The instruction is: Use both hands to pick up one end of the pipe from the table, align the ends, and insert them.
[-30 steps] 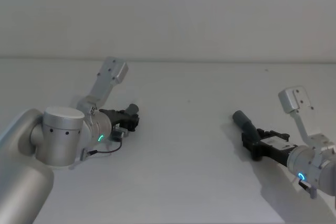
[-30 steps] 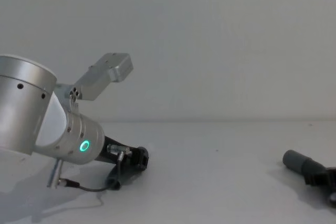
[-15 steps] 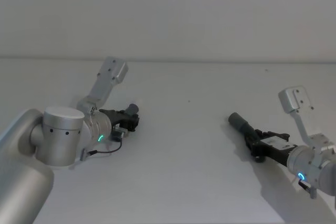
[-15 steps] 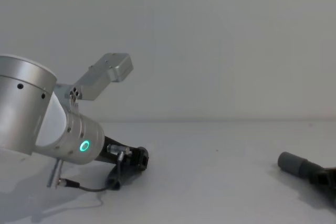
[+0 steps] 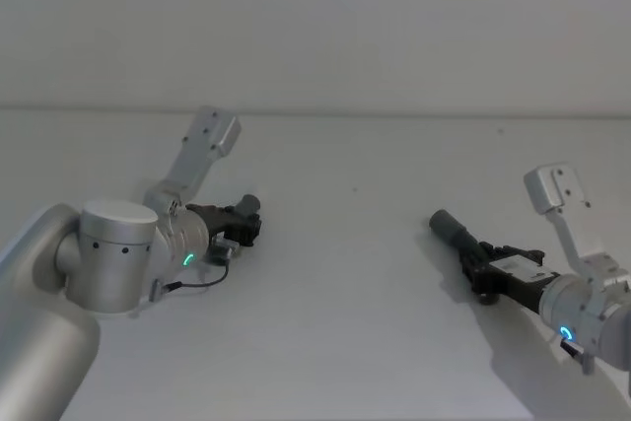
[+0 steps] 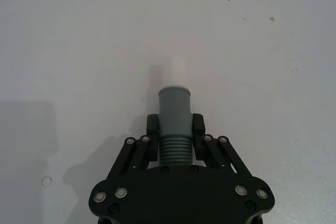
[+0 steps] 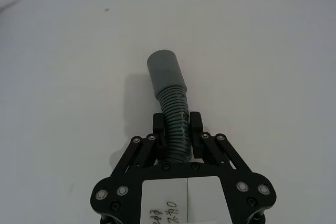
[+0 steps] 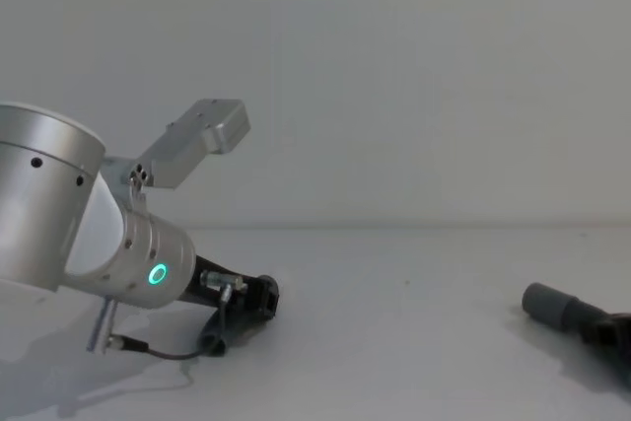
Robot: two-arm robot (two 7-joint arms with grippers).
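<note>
Left tool (image 6: 175, 127) is clamped tight on the short pipe piece (image 6: 174, 106) over the surface's (image 5: 345, 273) left side, white tip (image 6: 174, 72) sticking straight out toward mid-surface. Right tool (image 7: 177, 124), surface's right side, pinches the ribbed piece (image 7: 174, 109), cuff (image 7: 165, 69) aimed mid-surface too.

A: How many pipe pieces are there?
B: Two: one white-tipped piece (image 6: 174, 106) at nine o'clock, one ribbed piece (image 5: 450, 228) at four o'clock.
A: And grippers?
B: Two: the left gripper (image 6: 175, 129) and the right gripper (image 7: 177, 124). One table (image 5: 345, 303).
</note>
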